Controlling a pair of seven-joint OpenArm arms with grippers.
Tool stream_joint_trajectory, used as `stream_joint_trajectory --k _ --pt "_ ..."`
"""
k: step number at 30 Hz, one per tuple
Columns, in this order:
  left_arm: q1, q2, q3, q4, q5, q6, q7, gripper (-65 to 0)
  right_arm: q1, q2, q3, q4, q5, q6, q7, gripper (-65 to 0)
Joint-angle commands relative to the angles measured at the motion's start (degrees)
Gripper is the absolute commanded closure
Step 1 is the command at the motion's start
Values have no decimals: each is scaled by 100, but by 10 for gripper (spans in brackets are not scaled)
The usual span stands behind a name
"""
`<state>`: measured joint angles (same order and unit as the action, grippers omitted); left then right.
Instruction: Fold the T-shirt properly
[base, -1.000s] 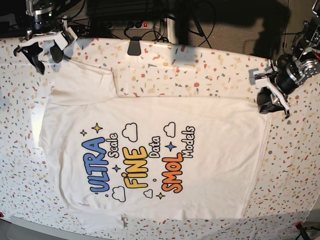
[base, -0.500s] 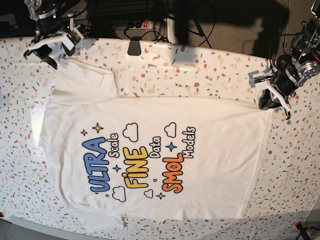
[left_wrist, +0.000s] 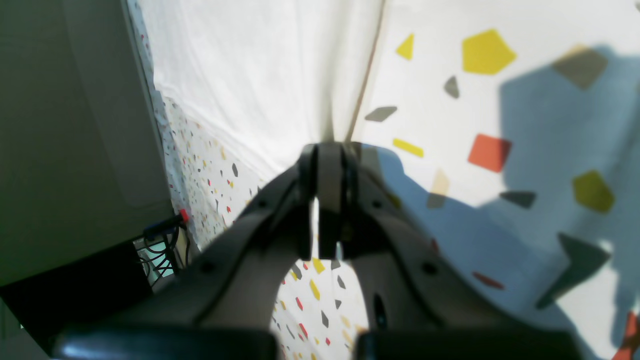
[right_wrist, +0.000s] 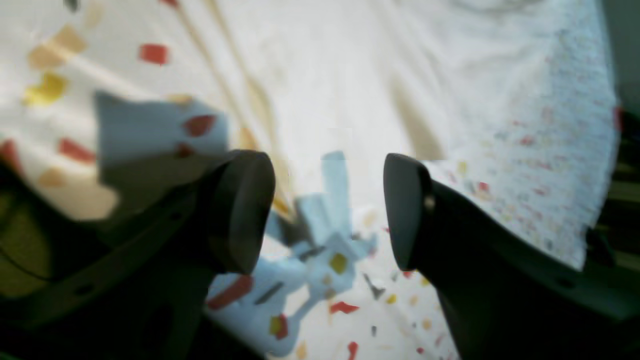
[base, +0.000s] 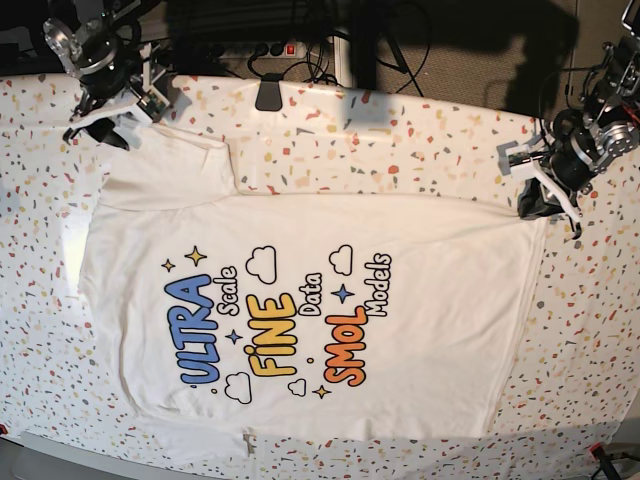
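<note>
The T-shirt (base: 300, 320) lies flat on the speckled worktop (base: 420, 150), print side up, with the coloured words near the middle. It is not yet folded, and the sleeve (base: 170, 165) at the far side sticks out flat from the body.

The left claw (base: 535, 205) is at the far hem corner of the shirt. In the left wrist view its jaws are pressed together, and a thin edge of white cloth (left_wrist: 280, 75) runs straight into them, so I judge that it is pinching the hem. The right claw (base: 100, 120) hangs above the worktop near the sleeve, jaws spread wide with nothing between them.

What could go wrong from here:

- The pinch looks very shallow, only on the edge of the cloth. If the left arm lifts or pulls fast, the hem may slip out and the corner will fall back.
- I cannot tell if the claw caught one layer or both. With only the top layer, the shirt would open like a bag when it is lifted, and the fold would be uneven.
- The right claw holds nothing yet. If the left side moves alone, the shirt may drag over the worktop and wrinkle, and the fold line may go crooked.
- The right claw could also pinch the table cover together with the sleeve, because both are white and lie close.
</note>
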<state>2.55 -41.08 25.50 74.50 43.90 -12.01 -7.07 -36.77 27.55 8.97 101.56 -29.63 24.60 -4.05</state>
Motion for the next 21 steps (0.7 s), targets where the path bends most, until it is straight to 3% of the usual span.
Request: stream_joint_trajectory --k 1,4,10,15,21 --pt "15 -24 7 11 0 4 17 0 48 70 33 -39 -9 -50 103 -374" --pt "15 -24 7 11 0 4 20 0 190 72 33 -291 -17 -57 120 -352" --pt "15 -22 7 11 0 4 20 0 278 70 33 -321 -15 -61 151 -244" --pt "15 -24 7 11 -2 4 15 0 278 70 33 -321 -11 -57 146 -18" --pt "15 -31 7 11 -2 7 -26 0 280 70 33 -321 278 -57 144 0"
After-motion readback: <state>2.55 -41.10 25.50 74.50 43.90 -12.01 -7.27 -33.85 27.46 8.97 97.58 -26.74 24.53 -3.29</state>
